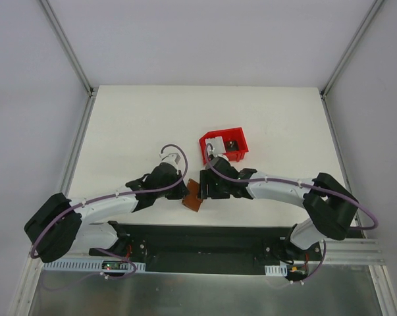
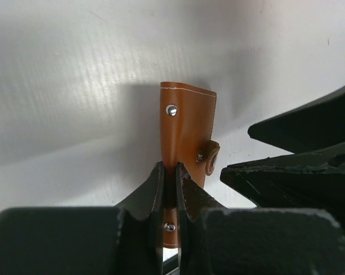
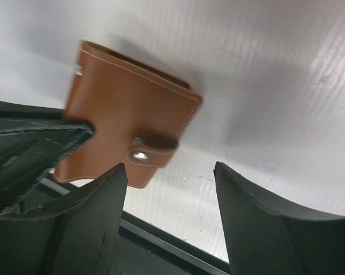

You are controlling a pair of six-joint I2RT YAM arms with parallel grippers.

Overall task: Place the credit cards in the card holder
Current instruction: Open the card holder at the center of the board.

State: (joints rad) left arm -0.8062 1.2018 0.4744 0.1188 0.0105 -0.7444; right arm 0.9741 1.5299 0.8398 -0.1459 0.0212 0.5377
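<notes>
here left tool [image 2: 170,189] pinches card holder [image 2: 186,134]; right tool [image 3: 171,177] gapes.

The card holder [image 3: 126,123] is tan-brown with pale stitching along its edges and silver snaps. The counter [image 1: 132,125] is white. The bin [image 1: 236,157] is red, with something whitish inside, perhaps cards. The jaws are black, and purple cables [image 1: 184,163] trail the white arms [image 1: 106,209].
</notes>
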